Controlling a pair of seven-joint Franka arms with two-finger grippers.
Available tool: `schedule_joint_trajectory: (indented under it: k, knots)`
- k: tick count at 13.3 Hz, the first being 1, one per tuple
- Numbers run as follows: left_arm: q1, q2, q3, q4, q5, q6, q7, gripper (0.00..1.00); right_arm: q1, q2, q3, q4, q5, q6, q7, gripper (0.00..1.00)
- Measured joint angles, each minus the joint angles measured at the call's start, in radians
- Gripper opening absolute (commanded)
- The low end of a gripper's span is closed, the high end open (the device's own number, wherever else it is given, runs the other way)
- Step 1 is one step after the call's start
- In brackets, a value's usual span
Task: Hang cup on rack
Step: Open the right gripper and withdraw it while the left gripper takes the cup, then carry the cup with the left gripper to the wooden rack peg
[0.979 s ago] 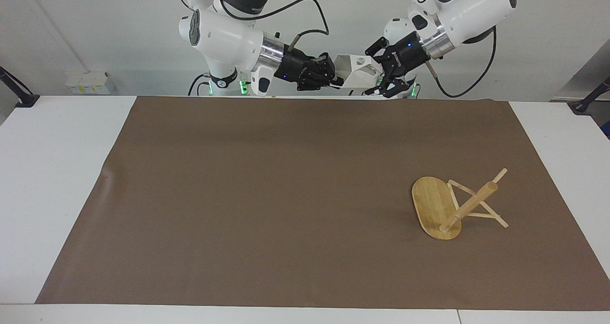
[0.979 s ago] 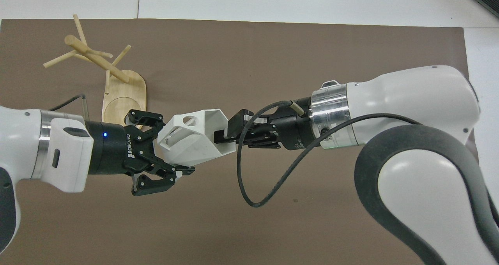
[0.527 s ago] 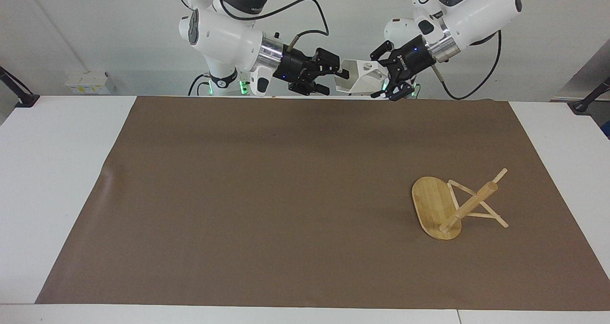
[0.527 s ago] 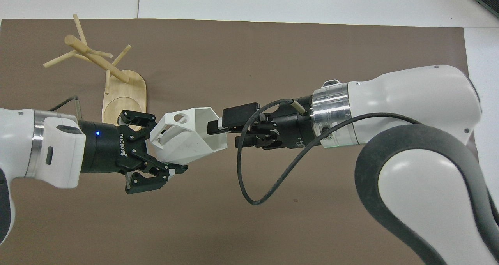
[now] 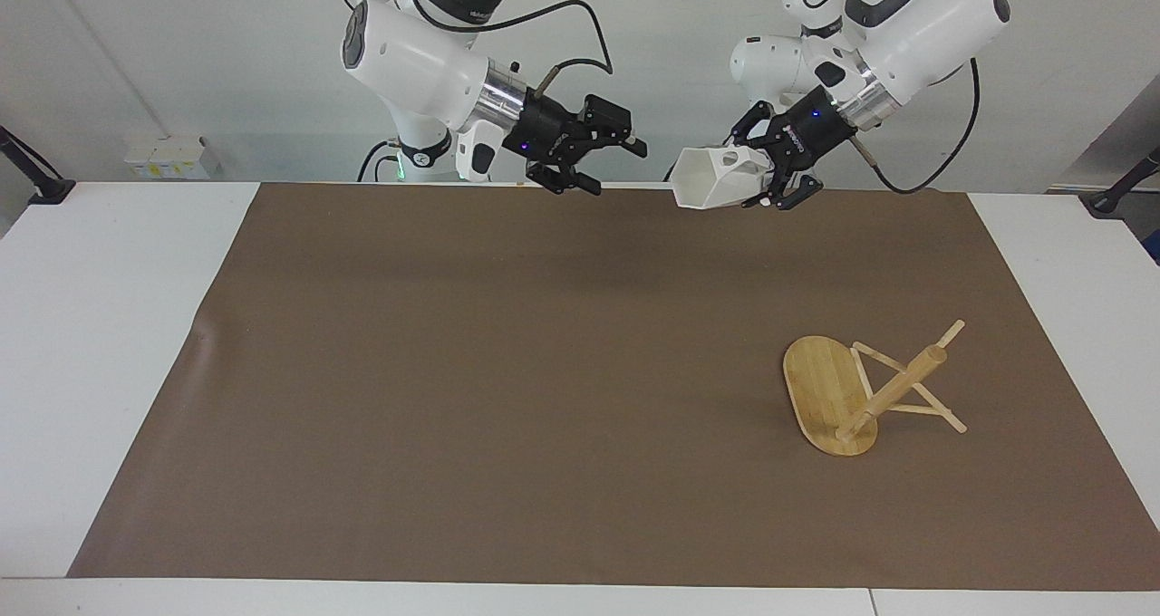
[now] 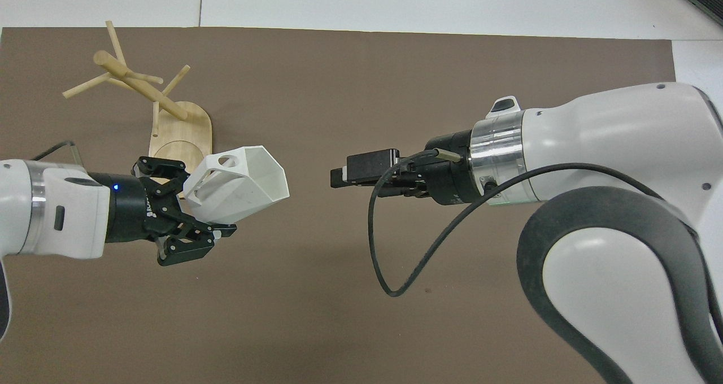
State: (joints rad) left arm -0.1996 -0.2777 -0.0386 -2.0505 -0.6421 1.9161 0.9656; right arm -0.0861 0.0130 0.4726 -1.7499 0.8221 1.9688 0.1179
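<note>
The white faceted cup (image 5: 719,178) is held up in the air on its side, mouth toward the right arm, over the mat's edge nearest the robots. My left gripper (image 5: 768,174) is shut on its base end by the handle; it also shows in the overhead view (image 6: 195,206), with the cup (image 6: 243,183). My right gripper (image 5: 613,163) is open and empty, apart from the cup's mouth, and shows in the overhead view (image 6: 340,177) too. The bamboo rack (image 5: 856,394) stands on the mat toward the left arm's end, farther from the robots, also in the overhead view (image 6: 169,118).
A brown mat (image 5: 507,371) covers most of the white table (image 5: 100,326). A black cable (image 6: 390,248) loops down from the right wrist.
My right gripper has opened, let go of the cup's rim and drawn back toward its own side. My left gripper has carried the cup toward the left arm's end and a little lower.
</note>
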Motion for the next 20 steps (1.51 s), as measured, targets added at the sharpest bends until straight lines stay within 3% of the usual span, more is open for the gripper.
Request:
schedule_joint_trajectory:
  k: [3, 5, 9, 12, 15, 20]
  knots:
    - [0.000, 0.000, -0.006, -0.015, 0.084, 0.043, -0.110, 0.00, -0.001, -0.021, -0.050, 0.003, -0.398, 0.001, -0.121, 1.00]
    - [0.000, -0.001, -0.008, -0.027, 0.124, 0.082, -0.202, 0.00, -0.002, -0.037, -0.120, 0.003, -0.544, -0.003, -0.252, 1.00]
    - [0.000, -0.001, -0.008, -0.049, 0.194, 0.147, -0.455, 0.00, -0.010, -0.057, -0.281, 0.003, -0.572, -0.065, -0.366, 1.00]
    - [-0.002, 0.000, -0.013, -0.050, 0.315, 0.156, -0.521, 0.00, -0.012, -0.057, -0.369, 0.003, -0.605, -0.064, -0.366, 1.00]
    - [-0.002, 0.027, -0.024, -0.053, 0.359, 0.236, -0.587, 0.00, -0.012, -0.057, -0.386, 0.003, -0.835, -0.064, -0.357, 1.00]
    - [-0.002, 0.144, -0.023, -0.057, 0.362, 0.466, -0.608, 0.00, -0.011, -0.063, -0.389, 0.006, -0.889, -0.160, -0.243, 1.00]
